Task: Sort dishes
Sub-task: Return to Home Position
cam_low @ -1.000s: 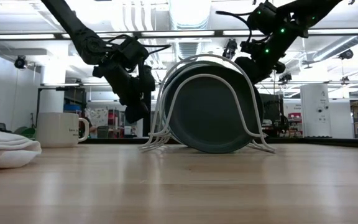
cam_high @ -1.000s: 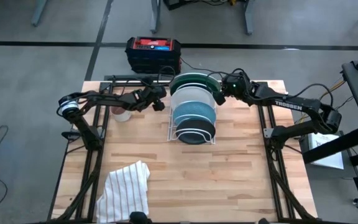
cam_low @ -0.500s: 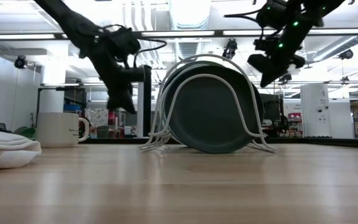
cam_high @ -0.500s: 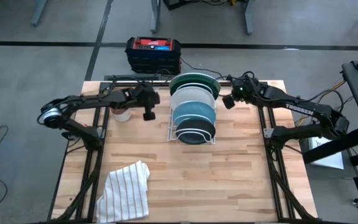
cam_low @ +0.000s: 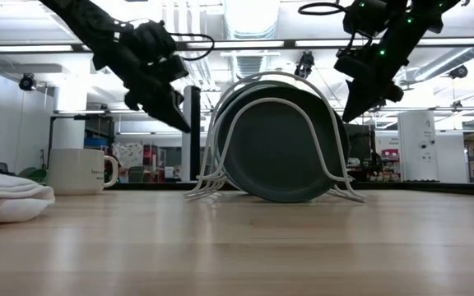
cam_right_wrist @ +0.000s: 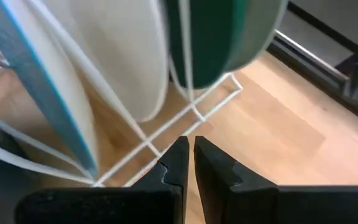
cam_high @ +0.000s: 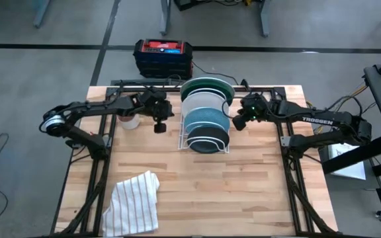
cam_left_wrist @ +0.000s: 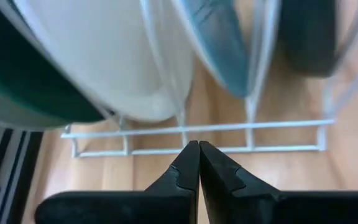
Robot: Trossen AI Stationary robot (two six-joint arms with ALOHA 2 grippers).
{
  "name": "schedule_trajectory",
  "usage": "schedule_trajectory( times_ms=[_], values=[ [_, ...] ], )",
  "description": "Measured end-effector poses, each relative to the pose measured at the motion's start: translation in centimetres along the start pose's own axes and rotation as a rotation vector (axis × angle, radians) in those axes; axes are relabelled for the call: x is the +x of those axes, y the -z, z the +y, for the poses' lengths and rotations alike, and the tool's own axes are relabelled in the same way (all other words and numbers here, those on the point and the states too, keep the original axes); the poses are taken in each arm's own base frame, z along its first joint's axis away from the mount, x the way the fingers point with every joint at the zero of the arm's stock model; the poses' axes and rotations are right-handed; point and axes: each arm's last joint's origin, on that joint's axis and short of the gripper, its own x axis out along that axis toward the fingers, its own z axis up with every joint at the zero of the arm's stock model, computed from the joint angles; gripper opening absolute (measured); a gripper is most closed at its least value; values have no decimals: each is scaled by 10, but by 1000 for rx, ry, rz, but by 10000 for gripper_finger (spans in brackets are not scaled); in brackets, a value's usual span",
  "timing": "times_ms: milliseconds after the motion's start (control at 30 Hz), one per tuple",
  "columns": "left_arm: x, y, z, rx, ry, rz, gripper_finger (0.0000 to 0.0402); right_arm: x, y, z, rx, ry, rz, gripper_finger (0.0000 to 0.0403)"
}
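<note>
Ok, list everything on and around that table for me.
dark green plate: one, rack's far slot.
pale plate: one, next slot nearer.
teal plate: one, third slot.
blackish plate: one, nearest slot.
dish rack: one, white wire, table's far middle.
mug: one, white, left of rack.
cloth: one, white striped, near-left corner.
box: one, red and black, floor beyond table.
table: one, light wood.
left hand: black, shut, left of rack.
right hand: black, shut, right of rack.

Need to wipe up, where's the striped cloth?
In the high view, the striped cloth lies crumpled at the table's lower-left corner, apart from the dish rack.
</note>
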Motion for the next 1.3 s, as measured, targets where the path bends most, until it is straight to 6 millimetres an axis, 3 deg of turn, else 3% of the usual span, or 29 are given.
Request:
schedule_trajectory(
  times_ms=[267,433,733,1000,1100,1200,1300],
  values=[
    [30,7,10,6,-119,60,0,12,11,-2,39,150,-48,18],
    [38,15,8,23,-80,110,0,16,19,0,30,35,19,18],
    [25,25,-5,-7,86,217,0,13,26,5,21,-56,60,18],
    [19,19,-7,-7,147,139,0,-1,25,8,-2,-135,9,18],
    [16,18,-7,-2,120,145,0,-3,25,6,-24,-7,-49,18],
    [5,16,-8,0,78,163,0,-14,23,3,-79,29,-114,18],
    [-13,14,-16,-6,141,149,0,-32,19,2,-106,-49,-213,18]
  ],
)
